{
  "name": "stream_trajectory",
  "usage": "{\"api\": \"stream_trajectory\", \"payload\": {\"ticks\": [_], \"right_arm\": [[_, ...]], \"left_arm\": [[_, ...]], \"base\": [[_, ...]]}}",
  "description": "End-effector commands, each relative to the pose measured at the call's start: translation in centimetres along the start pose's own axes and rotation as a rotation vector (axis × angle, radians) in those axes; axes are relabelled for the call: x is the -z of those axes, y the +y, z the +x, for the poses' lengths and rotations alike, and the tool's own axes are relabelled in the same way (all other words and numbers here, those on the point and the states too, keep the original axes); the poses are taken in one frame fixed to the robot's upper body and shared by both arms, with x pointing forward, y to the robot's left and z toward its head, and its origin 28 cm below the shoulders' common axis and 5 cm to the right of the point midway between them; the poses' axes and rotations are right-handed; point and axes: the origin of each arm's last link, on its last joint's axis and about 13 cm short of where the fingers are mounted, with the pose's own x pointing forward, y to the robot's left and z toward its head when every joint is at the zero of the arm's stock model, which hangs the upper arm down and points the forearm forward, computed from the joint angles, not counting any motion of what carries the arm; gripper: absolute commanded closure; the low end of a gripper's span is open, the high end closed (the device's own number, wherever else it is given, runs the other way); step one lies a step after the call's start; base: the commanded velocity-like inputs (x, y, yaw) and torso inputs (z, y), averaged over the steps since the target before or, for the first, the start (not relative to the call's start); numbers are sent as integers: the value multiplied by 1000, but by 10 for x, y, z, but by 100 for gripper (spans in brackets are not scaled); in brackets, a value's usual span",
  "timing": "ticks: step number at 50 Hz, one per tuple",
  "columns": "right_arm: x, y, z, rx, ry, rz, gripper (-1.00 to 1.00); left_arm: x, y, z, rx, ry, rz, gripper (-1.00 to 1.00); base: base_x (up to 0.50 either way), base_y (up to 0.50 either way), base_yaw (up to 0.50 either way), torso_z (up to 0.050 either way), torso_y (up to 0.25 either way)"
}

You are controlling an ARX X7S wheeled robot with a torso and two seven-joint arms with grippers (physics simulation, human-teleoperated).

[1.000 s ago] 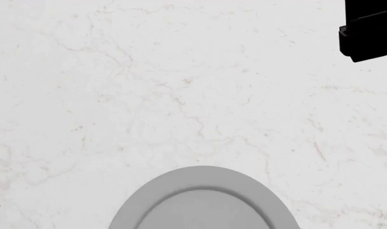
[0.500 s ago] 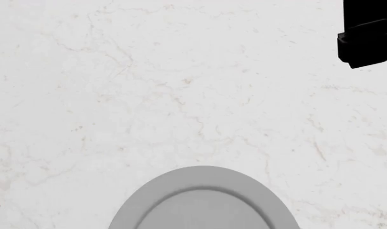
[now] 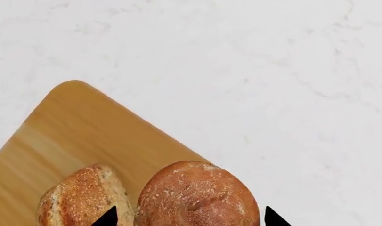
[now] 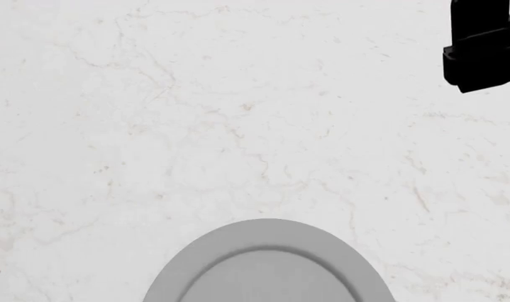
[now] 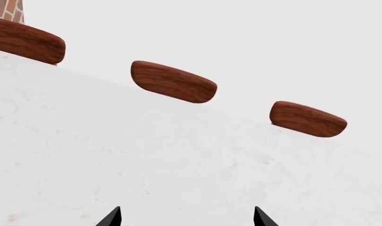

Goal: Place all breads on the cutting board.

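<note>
Both breads sat on the cutting board (image 3: 84, 141) — round roll (image 3: 197, 195) beside speckled roll (image 3: 81, 197), touching. Left gripper (image 3: 187, 217) spread wide around the round one; right gripper (image 5: 186, 216) gaped over bare counter (image 5: 178, 165).

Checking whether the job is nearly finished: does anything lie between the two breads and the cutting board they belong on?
Nothing visible does. In the left wrist view both the round reddish-brown roll and the speckled oblong roll already lie on the wooden cutting board, side by side. The left gripper straddles the round roll, fingertips apart.
</note>
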Motion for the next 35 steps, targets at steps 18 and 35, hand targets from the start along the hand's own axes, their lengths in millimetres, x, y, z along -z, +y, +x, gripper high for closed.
{"api": "stream_trajectory", "payload": {"ticks": [18,35], "right_arm": [[3,0,-1,1,2,6,-100],[-2,0,-5,0,-6,0,-100]], "left_arm": [[-16,2,-35,-40,-76,24,-100],[-23,-13,-109,196,-312,133,-100]], "base": [[0,7,-1,0,0],[0,7,0,0,0]]}}
